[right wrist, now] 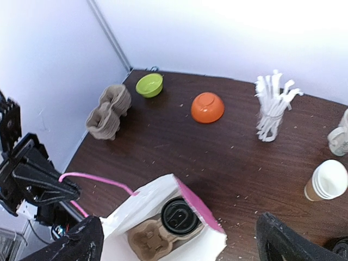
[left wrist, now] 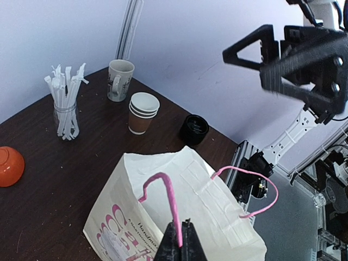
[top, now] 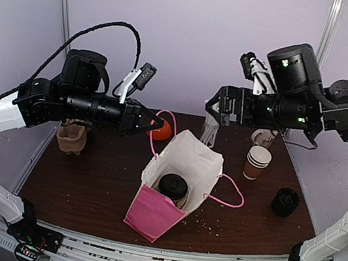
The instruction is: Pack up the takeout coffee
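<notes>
As the takeout coffee (top: 173,187) already stands inside the pink and white bag (top: 156,212), upright with its black lid on and seated in a cardboard carrier (right wrist: 144,239) at the bottom, I judge the packing to be nearly done. The bag stands open near the middle of the table (top: 86,183). My left gripper (left wrist: 181,235) is pinched closed on one pink handle (left wrist: 163,185) and holds that loop up above the rim of the bag. The other handle (top: 233,196) hangs free on the right side. My right gripper (top: 215,110) hovers above and behind the bag with its fingers spread wide, and it carries nothing.

The danger I see is in the handle. If I pull the left arm up or sideways with only one loop, the bag can tilt, and then the cup may lean out of the carrier and leak at the lid. If I let go too abruptly, the paper wall may fold over the mouth. The right arm, if I lower it carelessly, can strike the straws (top: 209,131) or the stack of paper cups (top: 257,162) near it.
</notes>
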`<action>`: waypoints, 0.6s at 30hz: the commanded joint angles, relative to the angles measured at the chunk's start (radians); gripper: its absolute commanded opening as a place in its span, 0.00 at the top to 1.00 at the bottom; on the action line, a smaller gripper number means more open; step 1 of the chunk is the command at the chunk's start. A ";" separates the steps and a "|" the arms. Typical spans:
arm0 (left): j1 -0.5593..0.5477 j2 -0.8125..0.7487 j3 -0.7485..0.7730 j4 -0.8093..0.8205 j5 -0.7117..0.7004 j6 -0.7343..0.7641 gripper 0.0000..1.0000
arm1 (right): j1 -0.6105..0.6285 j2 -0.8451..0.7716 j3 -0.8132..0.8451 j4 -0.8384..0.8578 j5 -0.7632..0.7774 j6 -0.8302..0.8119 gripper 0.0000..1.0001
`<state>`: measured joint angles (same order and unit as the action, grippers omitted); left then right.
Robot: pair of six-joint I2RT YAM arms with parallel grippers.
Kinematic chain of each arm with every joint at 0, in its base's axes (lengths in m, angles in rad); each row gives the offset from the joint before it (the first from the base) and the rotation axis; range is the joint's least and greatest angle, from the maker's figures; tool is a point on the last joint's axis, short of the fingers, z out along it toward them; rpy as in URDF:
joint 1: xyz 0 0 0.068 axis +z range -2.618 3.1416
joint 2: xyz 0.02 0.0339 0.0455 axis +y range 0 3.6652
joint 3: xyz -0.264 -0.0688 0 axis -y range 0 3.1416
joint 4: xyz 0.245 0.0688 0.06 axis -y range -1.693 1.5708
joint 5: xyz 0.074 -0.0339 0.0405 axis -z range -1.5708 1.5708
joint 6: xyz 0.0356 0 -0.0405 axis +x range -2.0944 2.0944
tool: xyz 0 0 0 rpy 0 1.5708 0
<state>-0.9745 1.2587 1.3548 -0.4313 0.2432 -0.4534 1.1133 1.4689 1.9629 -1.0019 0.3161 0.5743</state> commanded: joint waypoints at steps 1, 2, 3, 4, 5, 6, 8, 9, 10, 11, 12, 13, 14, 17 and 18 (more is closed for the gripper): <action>-0.003 -0.002 0.029 0.042 0.079 0.127 1.00 | -0.036 -0.091 -0.104 0.053 0.199 -0.030 0.00; -0.003 -0.005 0.028 0.049 0.102 0.144 1.00 | -0.046 -0.109 -0.158 0.089 0.197 -0.033 0.00; -0.003 -0.006 0.026 0.050 0.113 0.162 1.00 | -0.058 -0.127 -0.226 0.125 0.196 -0.035 0.00; -0.003 -0.008 0.025 0.048 0.125 0.182 1.00 | -0.063 -0.147 -0.274 0.158 0.199 -0.039 0.00; -0.003 -0.011 0.022 0.047 0.137 0.205 1.00 | -0.065 -0.165 -0.329 0.205 0.202 -0.043 0.00; -0.003 -0.015 0.018 0.045 0.146 0.227 1.00 | -0.065 -0.187 -0.381 0.247 0.203 -0.052 0.00; -0.003 -0.027 0.003 0.043 0.168 0.275 1.00 | -0.067 -0.230 -0.488 0.330 0.190 -0.069 0.00; -0.003 -0.032 -0.007 0.042 0.187 0.295 1.00 | -0.067 -0.252 -0.535 0.366 0.185 -0.073 0.00; -0.003 -0.038 -0.014 0.039 0.206 0.313 1.00 | -0.067 -0.271 -0.578 0.397 0.183 -0.075 0.00; -0.003 -0.043 -0.021 0.035 0.219 0.329 1.00 | -0.068 -0.289 -0.614 0.423 0.179 -0.076 0.00; -0.003 -0.047 -0.028 0.032 0.231 0.342 1.00 | -0.069 -0.301 -0.642 0.441 0.174 -0.078 0.00; -0.003 -0.053 -0.038 0.029 0.249 0.357 1.00 | -0.071 -0.307 -0.663 0.456 0.167 -0.081 0.00; -0.003 -0.058 -0.048 0.029 0.266 0.367 1.00 | -0.072 -0.312 -0.682 0.467 0.157 -0.085 0.00; -0.003 -0.069 -0.071 0.032 0.294 0.386 1.00 | -0.074 -0.323 -0.731 0.522 0.039 -0.123 0.00; -0.002 -0.066 -0.072 0.031 0.289 0.388 1.00 | -0.073 -0.333 -0.748 0.547 0.000 -0.140 0.00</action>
<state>-0.9745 1.2133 1.3041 -0.4297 0.4690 -0.1322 1.0462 1.1801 1.2556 -0.5930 0.4343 0.4934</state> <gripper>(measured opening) 0.009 0.999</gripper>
